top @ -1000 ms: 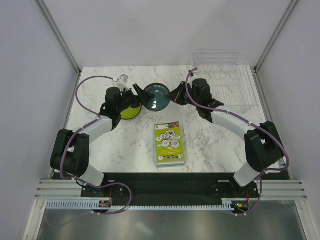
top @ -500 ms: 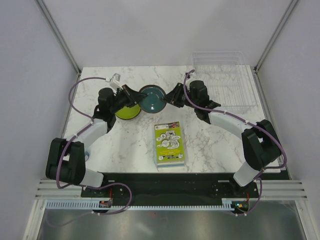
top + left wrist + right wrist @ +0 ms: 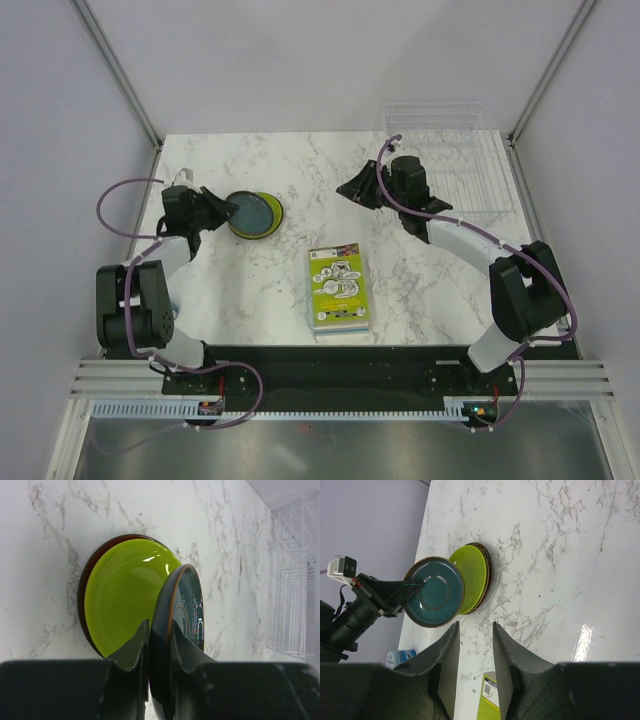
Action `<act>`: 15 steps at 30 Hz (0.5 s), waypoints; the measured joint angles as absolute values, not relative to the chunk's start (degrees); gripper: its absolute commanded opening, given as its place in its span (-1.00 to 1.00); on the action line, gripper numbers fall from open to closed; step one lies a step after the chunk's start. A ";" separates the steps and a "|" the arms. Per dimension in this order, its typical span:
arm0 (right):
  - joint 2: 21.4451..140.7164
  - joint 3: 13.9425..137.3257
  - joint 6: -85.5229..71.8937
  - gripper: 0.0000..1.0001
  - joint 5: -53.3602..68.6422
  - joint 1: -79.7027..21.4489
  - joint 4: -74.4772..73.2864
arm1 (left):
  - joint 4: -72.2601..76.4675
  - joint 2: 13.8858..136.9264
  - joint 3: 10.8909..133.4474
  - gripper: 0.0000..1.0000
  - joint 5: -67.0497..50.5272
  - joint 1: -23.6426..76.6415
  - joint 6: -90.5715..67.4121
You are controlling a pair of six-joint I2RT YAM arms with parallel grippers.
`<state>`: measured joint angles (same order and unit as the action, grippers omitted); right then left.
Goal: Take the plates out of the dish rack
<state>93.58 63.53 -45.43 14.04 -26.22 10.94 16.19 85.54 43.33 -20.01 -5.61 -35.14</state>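
Observation:
A teal plate with a brown rim hangs tilted over a lime green plate, which lies on a dark red plate on the table's left side. My left gripper is shut on the teal plate's near rim, one finger on each face. My right gripper is open with nothing between its fingers, apart from the plates and well to their right. In the right wrist view the teal plate overlaps the green plate. The clear dish rack stands at the back right, and I see no plate in it.
A lime-green book lies flat on the marble table near the front middle, its corner showing under the right fingers. The rack's white ribs run along the right edge of the left wrist view. Walls close in the table on three sides.
My left gripper shut on the teal plate and carried it left over the green plate. My right gripper opened, let the plate go and drew back to the right.

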 measured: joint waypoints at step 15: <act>94.00 62.54 -43.46 -0.23 14.96 -25.63 9.34 | 19.31 97.84 46.94 -0.27 -21.43 -6.85 -35.55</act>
